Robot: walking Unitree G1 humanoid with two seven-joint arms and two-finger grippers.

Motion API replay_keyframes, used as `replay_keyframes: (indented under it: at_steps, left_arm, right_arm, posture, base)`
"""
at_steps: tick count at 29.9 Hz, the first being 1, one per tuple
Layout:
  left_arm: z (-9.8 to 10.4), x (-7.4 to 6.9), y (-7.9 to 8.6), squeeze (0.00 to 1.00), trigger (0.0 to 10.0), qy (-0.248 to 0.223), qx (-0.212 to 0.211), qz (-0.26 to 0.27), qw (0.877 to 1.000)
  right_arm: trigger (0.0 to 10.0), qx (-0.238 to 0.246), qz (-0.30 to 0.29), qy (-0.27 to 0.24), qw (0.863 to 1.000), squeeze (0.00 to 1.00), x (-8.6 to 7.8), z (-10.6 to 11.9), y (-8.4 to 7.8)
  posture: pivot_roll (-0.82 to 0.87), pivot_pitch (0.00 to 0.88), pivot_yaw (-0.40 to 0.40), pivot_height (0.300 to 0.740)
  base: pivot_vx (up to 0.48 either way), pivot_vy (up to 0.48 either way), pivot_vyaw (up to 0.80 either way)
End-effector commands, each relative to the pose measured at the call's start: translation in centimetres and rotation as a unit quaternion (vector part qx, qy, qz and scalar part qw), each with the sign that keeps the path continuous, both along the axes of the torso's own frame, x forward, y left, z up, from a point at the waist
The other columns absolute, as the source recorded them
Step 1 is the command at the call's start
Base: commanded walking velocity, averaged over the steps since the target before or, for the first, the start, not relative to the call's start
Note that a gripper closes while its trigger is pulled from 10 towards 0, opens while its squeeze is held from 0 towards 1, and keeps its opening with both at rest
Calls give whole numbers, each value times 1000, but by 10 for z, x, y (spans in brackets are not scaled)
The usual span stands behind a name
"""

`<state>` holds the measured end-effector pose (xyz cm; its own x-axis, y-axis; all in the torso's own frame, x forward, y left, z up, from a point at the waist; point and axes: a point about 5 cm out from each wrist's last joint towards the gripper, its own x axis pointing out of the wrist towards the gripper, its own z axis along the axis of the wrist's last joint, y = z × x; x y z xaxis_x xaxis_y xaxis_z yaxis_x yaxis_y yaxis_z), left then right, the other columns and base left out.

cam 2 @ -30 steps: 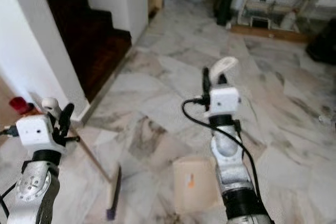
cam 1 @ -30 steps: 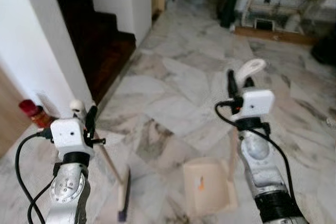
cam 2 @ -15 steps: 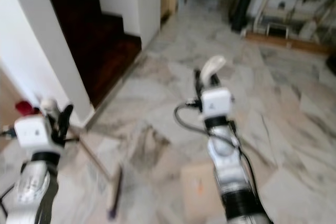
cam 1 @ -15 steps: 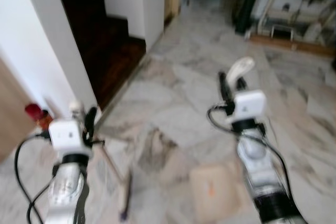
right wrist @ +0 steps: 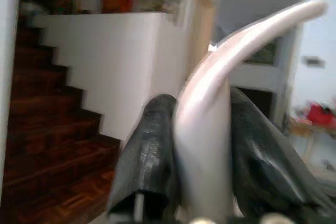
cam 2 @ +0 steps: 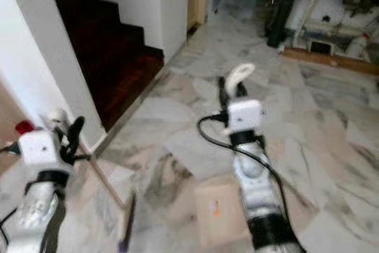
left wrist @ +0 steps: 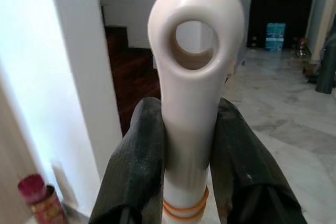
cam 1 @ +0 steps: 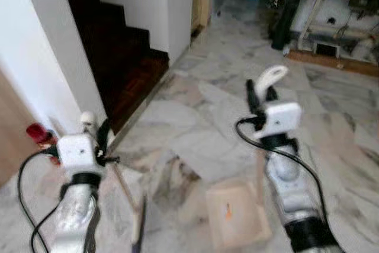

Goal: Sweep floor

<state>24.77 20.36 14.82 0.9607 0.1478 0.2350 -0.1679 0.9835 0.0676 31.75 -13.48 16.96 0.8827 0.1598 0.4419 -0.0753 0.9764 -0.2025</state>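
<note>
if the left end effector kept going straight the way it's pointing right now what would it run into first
Probably the white wall beside the dark stairs. The left end effector, shut on the broom handle, points toward that corner; depth is unclear, so it may pass into the open hallway.

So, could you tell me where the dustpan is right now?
The dustpan sits on the marble floor at the right arm's base, its handle held in the right gripper, right of the broom.

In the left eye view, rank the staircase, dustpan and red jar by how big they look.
1. Staircase, by far the largest.
2. Dustpan, mid-sized on the floor by the right arm.
3. Red jar, smallest, by the wall.
The jar lies farther off than the dustpan, yet the gap looks real.
</note>
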Motion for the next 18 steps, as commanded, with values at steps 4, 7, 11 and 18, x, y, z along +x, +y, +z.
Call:
replay_keyframes:
  at_steps: [4, 7, 11, 18]
  left_arm:
    - [10, 0, -4, 0, 10000, -26, -1, -4, 1000]
    - [10, -1, -3, 0, 10000, -26, -1, -3, 1000]
    - [10, -1, -2, 0, 10000, -27, 2, 2, 1000]
    - [12, 0, 0, 0, 10000, -31, 3, 8, 999]
  right_arm:
    - [10000, -1, -8, -18, 1000, 0, 0, 9, -7]
    - [10000, 0, -6, -18, 1000, 0, 1, 9, -5]
    - [10000, 0, -3, -12, 1000, 0, 2, 7, -3]
    - [10000, -5, 1, -16, 1000, 0, 3, 10, 0]
  posture:
    - [31, 21, 18, 740]
    - [33, 22, 18, 740]
    - [37, 25, 14, 740]
    - [36, 27, 19, 740]
  base:
    - [310, 0, 0]
    - [311, 0, 0]
    - [310, 0, 0]
    - [313, 0, 0]
